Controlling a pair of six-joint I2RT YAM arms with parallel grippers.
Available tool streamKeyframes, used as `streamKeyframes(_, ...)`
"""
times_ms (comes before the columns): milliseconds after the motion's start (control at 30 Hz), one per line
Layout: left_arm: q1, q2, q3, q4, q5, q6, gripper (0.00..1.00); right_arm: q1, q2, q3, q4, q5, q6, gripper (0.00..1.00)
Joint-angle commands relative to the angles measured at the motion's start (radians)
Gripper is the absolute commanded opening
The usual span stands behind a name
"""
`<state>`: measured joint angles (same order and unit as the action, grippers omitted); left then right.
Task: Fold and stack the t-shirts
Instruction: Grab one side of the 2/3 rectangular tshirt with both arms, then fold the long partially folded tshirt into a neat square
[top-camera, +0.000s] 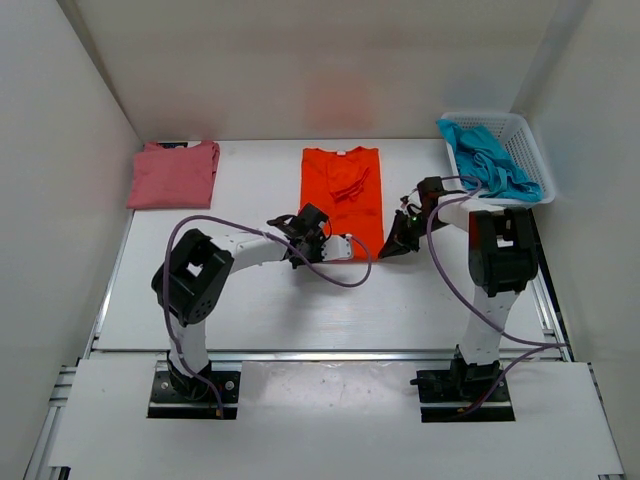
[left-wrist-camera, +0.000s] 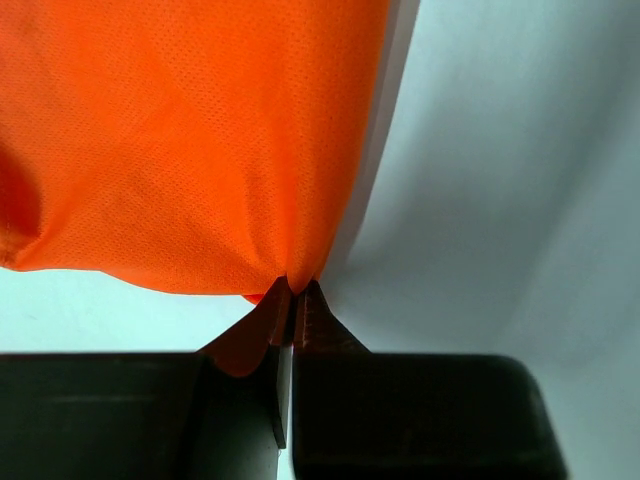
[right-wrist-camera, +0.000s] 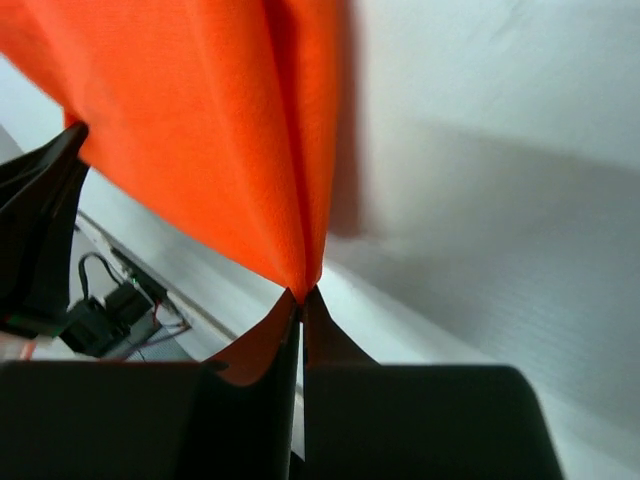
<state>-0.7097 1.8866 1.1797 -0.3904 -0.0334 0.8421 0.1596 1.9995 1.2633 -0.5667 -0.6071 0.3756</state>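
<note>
Grips the near left corner of the orange t-shirt (top-camera: 342, 190) in the clenched left pincer (left-wrist-camera: 295, 300), and its near right corner in the clenched right pincer (right-wrist-camera: 300, 298). Shows that shirt spread at the middle of the table (top-camera: 250, 300), collar toward the far wall. Finds the folded pink t-shirt (top-camera: 175, 175) at the far left and the teal t-shirt (top-camera: 485, 160) heaped in the white basket (top-camera: 530, 150) at the far right.

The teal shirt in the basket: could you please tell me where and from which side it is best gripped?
The teal shirt lies crumpled in the white basket, no flat hem showing, and part spills over the far left corner of the rim. I would pinch that raised bunch from above, on the far left side; the lattice walls would likely block a sideways approach.
</note>
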Motion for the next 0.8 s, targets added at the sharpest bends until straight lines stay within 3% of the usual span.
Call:
streamKeyframes(0, -0.026, -0.108, -0.005, -0.197, 0.009, -0.063, 0.0, 0.032, -0.108, -0.028, -0.091, -0.04, -0.058, 0.01)
streamKeyframes(233, -0.112, -0.293, -0.132, -0.43, 0.003, -0.119, 0.0, 0.124, -0.327, -0.215, -0.182, -0.066, -0.086, 0.0)
streamKeyframes(433, -0.169, -0.454, -0.152, -0.721, 0.055, -0.155, 0.0, 0.289, -0.491, -0.352, -0.314, -0.06, -0.035, 0.0)
streamKeyframes(567, -0.226, -0.494, -0.066, -0.859, 0.035, -0.182, 0.0, 0.288, -0.567, -0.34, -0.409, -0.045, -0.017, 0.0)
streamKeyframes(767, -0.156, -0.411, 0.09, -0.959, 0.12, -0.195, 0.0, 0.279, -0.571, -0.204, -0.499, -0.031, -0.006, 0.0)
